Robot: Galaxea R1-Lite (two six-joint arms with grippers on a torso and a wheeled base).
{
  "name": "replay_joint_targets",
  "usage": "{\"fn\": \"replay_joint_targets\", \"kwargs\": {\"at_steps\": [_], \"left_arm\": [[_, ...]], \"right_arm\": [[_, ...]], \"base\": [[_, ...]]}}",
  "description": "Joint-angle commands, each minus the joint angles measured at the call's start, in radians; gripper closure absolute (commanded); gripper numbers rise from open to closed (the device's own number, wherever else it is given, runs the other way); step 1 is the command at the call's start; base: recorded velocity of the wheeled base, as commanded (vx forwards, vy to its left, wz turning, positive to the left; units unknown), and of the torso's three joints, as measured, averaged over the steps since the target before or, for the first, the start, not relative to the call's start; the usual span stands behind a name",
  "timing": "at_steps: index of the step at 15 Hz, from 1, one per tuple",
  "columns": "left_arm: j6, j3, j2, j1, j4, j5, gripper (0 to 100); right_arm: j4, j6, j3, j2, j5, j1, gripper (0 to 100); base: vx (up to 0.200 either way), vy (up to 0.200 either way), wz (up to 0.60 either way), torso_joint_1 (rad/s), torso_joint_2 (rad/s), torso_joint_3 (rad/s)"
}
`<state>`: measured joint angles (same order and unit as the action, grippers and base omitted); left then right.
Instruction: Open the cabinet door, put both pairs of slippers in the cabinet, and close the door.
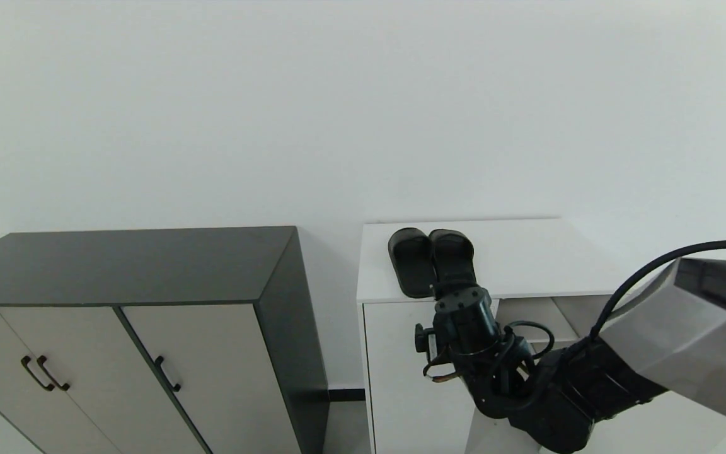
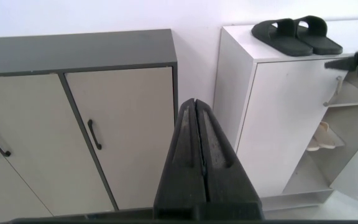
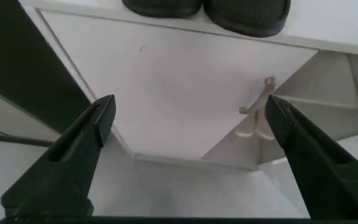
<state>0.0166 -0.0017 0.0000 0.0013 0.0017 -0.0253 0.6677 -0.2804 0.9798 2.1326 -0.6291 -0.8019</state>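
In front of the white cabinet door (image 3: 166, 74), the right gripper (image 3: 189, 102) is spread wide and empty, handle (image 3: 261, 99) just by one finger. Meanwhile the left gripper (image 2: 196, 106) is pinched closed, empty too.

Nothing to read at this moment: no text, label, brand, number or sign is legible on any surface in view.
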Motion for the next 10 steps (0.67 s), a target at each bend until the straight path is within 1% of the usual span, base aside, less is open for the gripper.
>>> {"fn": "replay_joint_targets", "kwargs": {"at_steps": [1, 5, 7, 10], "left_arm": [[0.0, 0.0, 0.0, 0.0, -0.002, 0.001, 100], [0.0, 0.0, 0.002, 0.0, 0.0, -0.001, 100], [0.002, 0.0, 0.0, 0.0, 0.0, -0.001, 100], [0.0, 0.0, 0.002, 0.0, 0.0, -0.001, 100]], "right_arm": [[-0.028, -0.011, 0.048, -0.063, -0.001, -0.008, 0], [-0.082, -0.011, 0.092, -0.086, -0.001, -0.019, 0], [-0.08, -0.011, 0.111, -0.089, -0.001, -0.019, 0], [-0.079, -0.013, 0.105, -0.105, -0.004, -0.019, 0]], "base": [[0.0, 0.0, 0.0, 0.0, 0.0, 0.0], [0.0, 0.0, 0.0, 0.0, 0.0, 0.0], [0.0, 0.0, 0.0, 0.0, 0.0, 0.0], [0.2, 0.0, 0.0, 0.002, 0.01, 0.002]]}}
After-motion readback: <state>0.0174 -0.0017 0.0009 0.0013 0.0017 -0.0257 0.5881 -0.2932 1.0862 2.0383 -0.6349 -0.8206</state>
